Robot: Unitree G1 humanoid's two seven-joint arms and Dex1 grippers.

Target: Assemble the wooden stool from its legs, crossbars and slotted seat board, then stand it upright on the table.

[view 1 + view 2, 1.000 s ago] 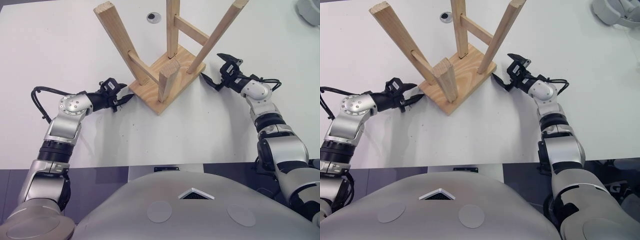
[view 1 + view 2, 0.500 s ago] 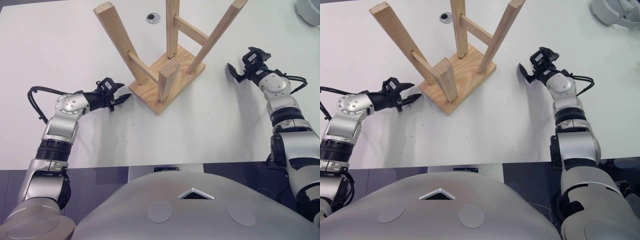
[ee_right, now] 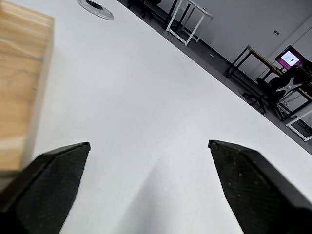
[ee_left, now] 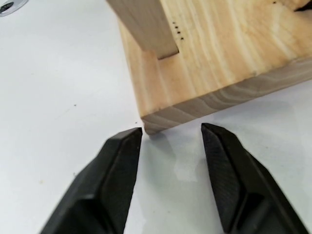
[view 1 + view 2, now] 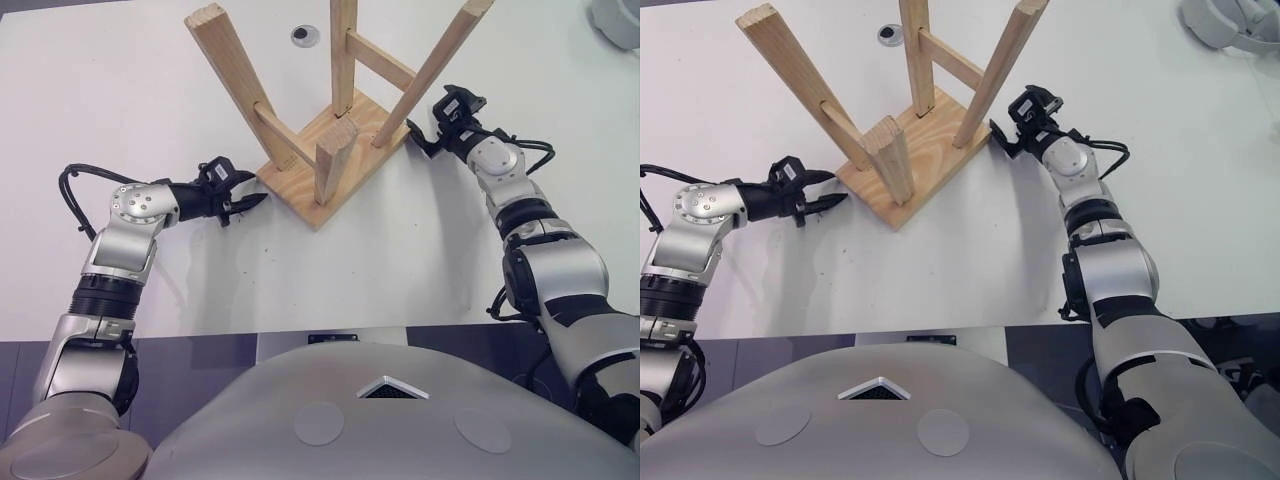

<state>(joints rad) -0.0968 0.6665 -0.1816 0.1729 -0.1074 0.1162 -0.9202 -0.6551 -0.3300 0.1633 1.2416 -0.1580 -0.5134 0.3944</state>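
As stool (image 5: 300, 185) sits inverted | left claw (image 4: 171, 129) released at its corner | right claw (image 3: 149, 144) released, perhaps touching it

Bright, even overhead light floods the white surface (image 5: 420, 250); soft grey shadows pool between my left fingers (image 4: 117, 165), under the corner of the seat board (image 4: 219, 68), and between my right fingers (image 3: 53, 175).

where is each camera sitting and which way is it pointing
Left eye: on the head, looking down over both arms at the upturned stool on the white table.
Right eye: beside it, same scene; left gripper and right gripper flank the seat board.
Left wrist: behind its open fingers, facing a seat board corner.
Right wrist: behind its open fingers, facing across the table past the board's edge.
Shared: the seat board.
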